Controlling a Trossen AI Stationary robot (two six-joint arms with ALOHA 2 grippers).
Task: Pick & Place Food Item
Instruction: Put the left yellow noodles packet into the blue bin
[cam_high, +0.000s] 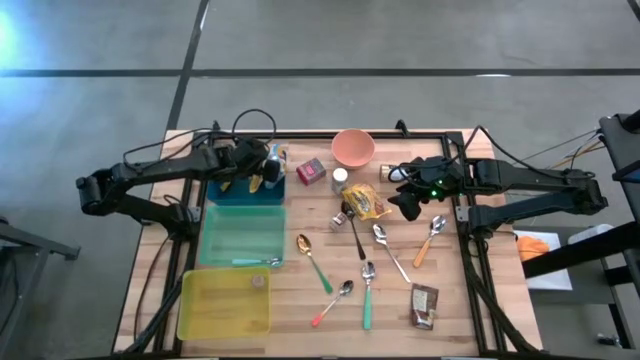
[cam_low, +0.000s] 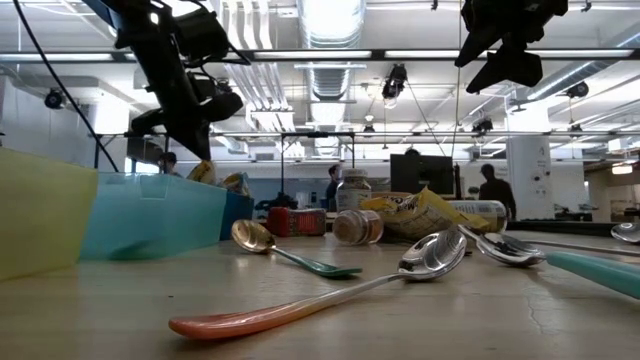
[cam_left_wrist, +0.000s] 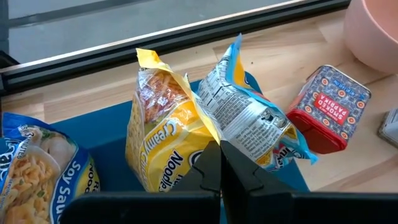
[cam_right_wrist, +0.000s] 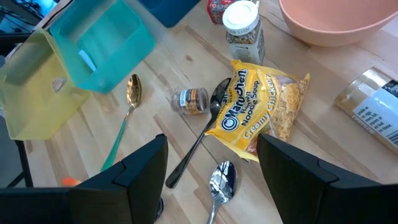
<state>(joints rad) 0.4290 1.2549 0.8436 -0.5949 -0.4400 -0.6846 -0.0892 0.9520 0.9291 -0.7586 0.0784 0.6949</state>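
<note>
Your right gripper (cam_right_wrist: 211, 171) hangs with jaws apart high above and to the right of the noodle soup packet (cam_right_wrist: 255, 112) lying flat on the counter, long axis slanting across them, while your left jaws are together.

The wooden table (cam_high: 300, 300) is showing pale, matt planks with visible grain. The noodle soup packet (cam_right_wrist: 255, 106) is looking like glossy, crinkled plastic film, while the spoon bowls (cam_low: 432, 255) are gleaming as polished metal. The teal bin (cam_high: 240, 235) is appearing as smooth translucent plastic.
</note>
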